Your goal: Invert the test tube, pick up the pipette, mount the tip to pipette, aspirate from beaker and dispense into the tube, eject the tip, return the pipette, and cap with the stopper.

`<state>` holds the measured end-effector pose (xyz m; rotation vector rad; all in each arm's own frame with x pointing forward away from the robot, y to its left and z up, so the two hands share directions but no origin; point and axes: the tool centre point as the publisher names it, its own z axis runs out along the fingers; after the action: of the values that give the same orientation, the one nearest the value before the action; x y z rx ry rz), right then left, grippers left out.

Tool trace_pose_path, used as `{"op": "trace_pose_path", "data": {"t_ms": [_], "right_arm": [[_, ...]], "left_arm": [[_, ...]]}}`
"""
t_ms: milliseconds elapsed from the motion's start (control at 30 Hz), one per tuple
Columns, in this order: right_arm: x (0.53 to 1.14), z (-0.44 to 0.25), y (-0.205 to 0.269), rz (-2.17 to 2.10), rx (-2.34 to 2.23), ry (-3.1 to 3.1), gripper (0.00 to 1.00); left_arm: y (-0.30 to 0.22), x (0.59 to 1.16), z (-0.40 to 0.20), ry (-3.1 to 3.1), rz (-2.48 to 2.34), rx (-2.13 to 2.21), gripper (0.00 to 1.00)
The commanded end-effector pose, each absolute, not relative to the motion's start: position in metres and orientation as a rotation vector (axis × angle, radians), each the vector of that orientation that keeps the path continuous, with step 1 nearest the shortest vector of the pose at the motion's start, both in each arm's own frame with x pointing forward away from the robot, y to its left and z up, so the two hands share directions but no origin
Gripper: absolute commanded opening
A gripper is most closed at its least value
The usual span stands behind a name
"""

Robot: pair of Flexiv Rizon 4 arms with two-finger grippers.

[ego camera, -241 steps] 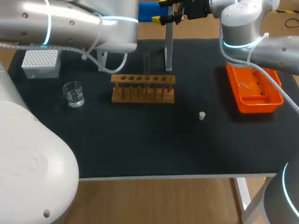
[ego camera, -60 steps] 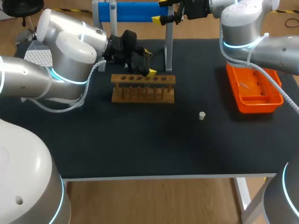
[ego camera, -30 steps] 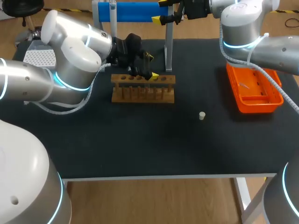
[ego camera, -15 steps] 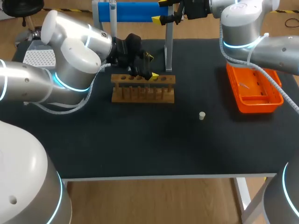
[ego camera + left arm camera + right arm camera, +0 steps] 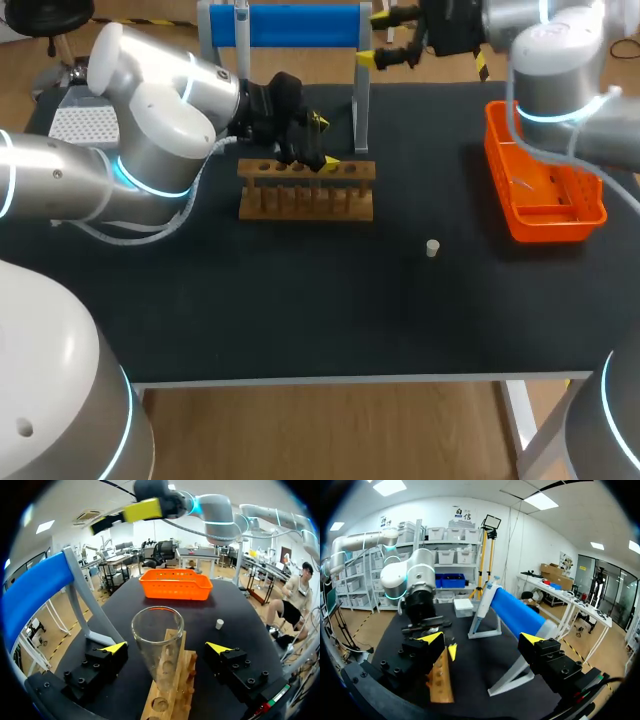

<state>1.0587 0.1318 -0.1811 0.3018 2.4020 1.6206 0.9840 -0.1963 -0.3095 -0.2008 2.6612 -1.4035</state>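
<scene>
A clear test tube (image 5: 157,647) stands mouth up in the wooden rack (image 5: 305,190), between the spread fingers of my left gripper (image 5: 165,647); neither yellow tip touches it. In the head view that gripper (image 5: 316,142) hovers over the rack's back edge. My right gripper (image 5: 392,38) is open and empty, high above the table's far edge beside the blue pipette stand (image 5: 283,25). The stand (image 5: 515,612) lies ahead of the right gripper (image 5: 481,638), with the pipette (image 5: 487,591) at its far end. A small white stopper (image 5: 432,248) lies on the black table. The beaker is hidden.
An orange basket (image 5: 545,190) sits at the table's right side. The white tip box (image 5: 72,122) shows partly behind my left arm at the back left. The stand's metal post (image 5: 361,110) rises just behind the rack.
My right arm has shifted to the right along the table's far edge, its gripper still open. The left arm has moved across and down, but the tube has not moved.
</scene>
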Motion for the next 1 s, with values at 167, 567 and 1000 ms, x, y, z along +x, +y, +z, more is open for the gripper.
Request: {"op": "trace_pose_path", "data": {"t_ms": [167,567,1000], "right_arm": [[0.948,-0.187,0.025,1.597,0.356,2.375,1.00],[0.867,-0.242,-0.010,1.560,0.358,2.390,1.00],[0.824,-0.314,-0.004,1.602,0.462,2.417,1.00]], "left_arm": [[-0.197,0.985,-0.309,2.667,-1.401,-0.200,1.00],[-0.197,0.985,-0.309,2.667,-1.401,-0.200,1.00],[-0.197,0.985,-0.309,2.667,-1.401,-0.200,1.00]]}}
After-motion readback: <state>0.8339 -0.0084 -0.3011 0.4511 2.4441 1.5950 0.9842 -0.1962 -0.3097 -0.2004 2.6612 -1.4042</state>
